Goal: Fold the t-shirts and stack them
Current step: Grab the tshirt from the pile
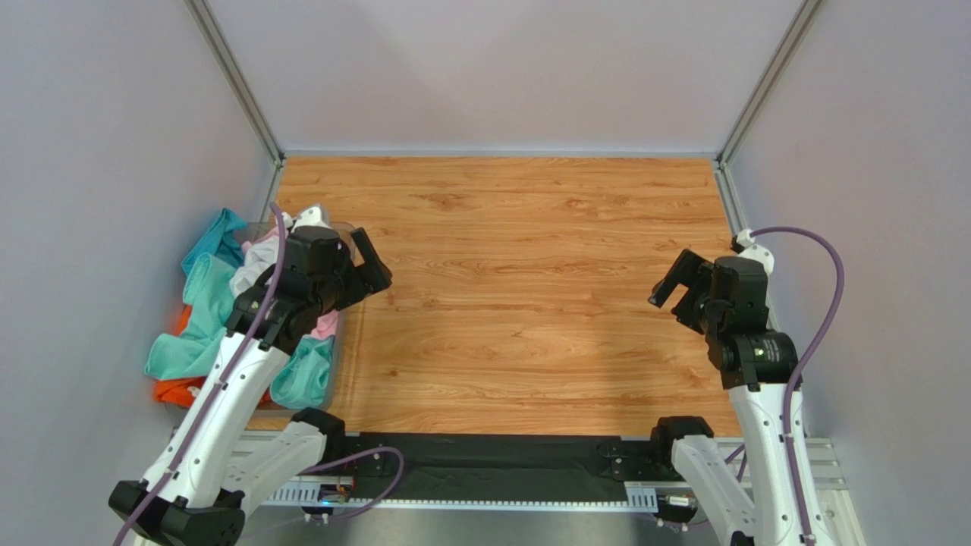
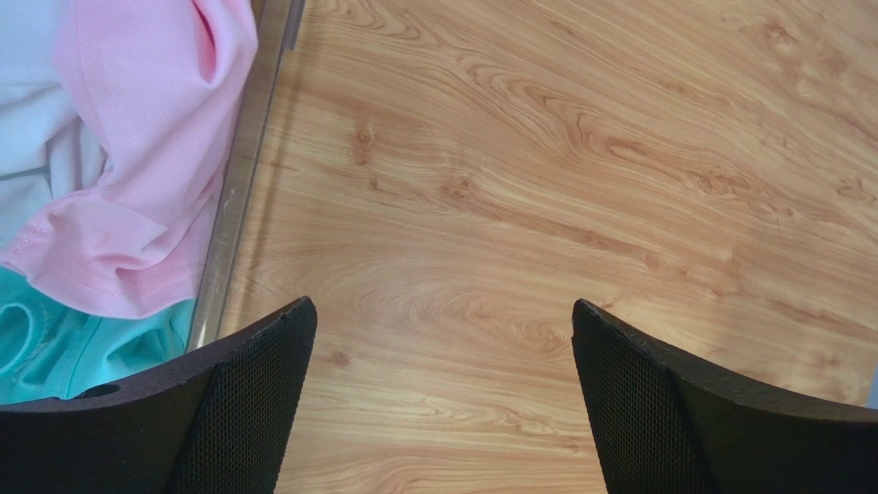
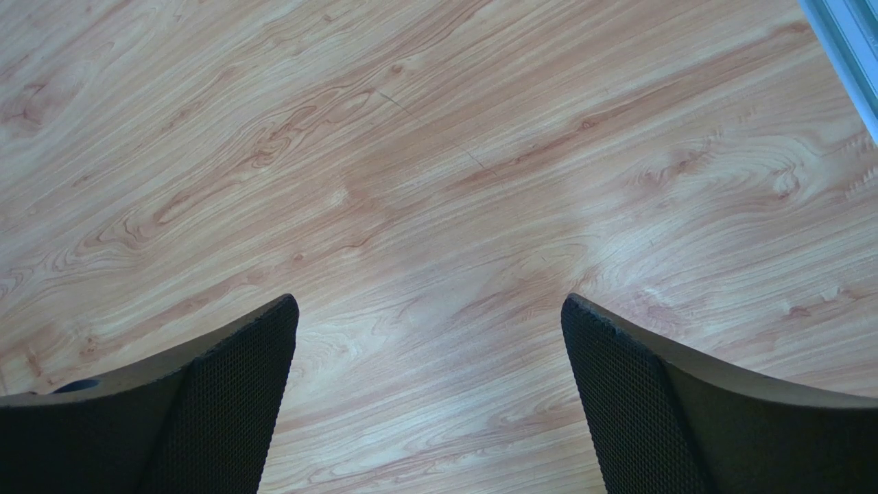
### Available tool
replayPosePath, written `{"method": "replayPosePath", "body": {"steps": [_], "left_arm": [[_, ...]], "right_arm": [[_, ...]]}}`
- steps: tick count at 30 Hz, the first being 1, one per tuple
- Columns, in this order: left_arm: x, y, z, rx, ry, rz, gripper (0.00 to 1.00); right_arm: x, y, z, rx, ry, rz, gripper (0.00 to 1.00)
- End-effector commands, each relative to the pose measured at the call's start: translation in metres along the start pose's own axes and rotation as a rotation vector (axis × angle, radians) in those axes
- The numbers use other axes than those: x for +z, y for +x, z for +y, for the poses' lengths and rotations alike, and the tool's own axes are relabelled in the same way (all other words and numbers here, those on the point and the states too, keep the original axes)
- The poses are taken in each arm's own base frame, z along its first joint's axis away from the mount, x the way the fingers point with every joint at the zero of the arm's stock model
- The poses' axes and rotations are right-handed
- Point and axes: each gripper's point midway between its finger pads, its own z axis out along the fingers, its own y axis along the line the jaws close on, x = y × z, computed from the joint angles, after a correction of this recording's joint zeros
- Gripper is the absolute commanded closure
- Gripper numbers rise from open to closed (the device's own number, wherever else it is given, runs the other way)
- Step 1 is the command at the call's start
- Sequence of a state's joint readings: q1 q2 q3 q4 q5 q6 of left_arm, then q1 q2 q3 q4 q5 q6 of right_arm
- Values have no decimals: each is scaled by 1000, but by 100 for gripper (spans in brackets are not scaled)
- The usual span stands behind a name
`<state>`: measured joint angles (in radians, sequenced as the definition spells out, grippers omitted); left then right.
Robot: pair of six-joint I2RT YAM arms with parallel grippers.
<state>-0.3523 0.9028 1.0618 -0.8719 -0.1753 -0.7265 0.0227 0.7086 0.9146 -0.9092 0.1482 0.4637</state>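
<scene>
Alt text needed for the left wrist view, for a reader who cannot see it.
The left tool hangs open and empty over the wooden table, its two black fingers at the bottom edge. At the left, a pink t-shirt, a white t-shirt and a teal t-shirt lie bunched behind the clear bin's wall.

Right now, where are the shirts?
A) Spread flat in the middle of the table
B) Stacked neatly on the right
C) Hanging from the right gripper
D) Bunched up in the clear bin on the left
D: the pink t-shirt and the teal t-shirt lie crumpled in the clear bin at the table's left edge, while the left gripper and right gripper are open and hold nothing.
</scene>
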Motion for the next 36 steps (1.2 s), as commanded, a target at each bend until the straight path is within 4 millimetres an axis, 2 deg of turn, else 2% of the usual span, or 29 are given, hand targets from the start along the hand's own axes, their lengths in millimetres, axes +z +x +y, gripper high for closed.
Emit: {"method": "replayPosePath", "body": {"steps": [1, 8, 14, 18, 21, 22, 27, 30, 33, 34, 36], "left_arm": [[-1, -8, 7, 12, -38, -45, 0], [0, -13, 34, 9, -196, -73, 0], [7, -32, 55, 1, -340, -115, 0], [27, -40, 69, -49, -376, -73, 0], [45, -45, 70, -52, -365, -32, 0], [49, -47, 74, -69, -377, -26, 0], [72, -52, 100, -118, -492, 16, 1], [84, -51, 105, -122, -508, 42, 9], [95, -51, 106, -104, -510, 61, 25], [97, -50, 107, -103, -513, 70, 40], [101, -49, 106, -108, -508, 86, 58]], "right_arm": [[-5, -11, 6, -30, -41, -53, 0], [-6, -8, 8, -64, -73, -58, 0], [-10, -10, 14, -56, -96, -41, 0], [-7, -3, 18, -73, -108, 17, 0], [-2, 5, 20, -88, -122, 52, 0], [-3, 8, 25, -91, -152, 70, 0], [1, 14, 22, -98, -143, 87, 0], [1, 15, 22, -100, -146, 90, 0], [2, 17, 21, -101, -145, 93, 0], [1, 18, 22, -103, -148, 94, 0], [1, 17, 21, -105, -147, 95, 0]]}}
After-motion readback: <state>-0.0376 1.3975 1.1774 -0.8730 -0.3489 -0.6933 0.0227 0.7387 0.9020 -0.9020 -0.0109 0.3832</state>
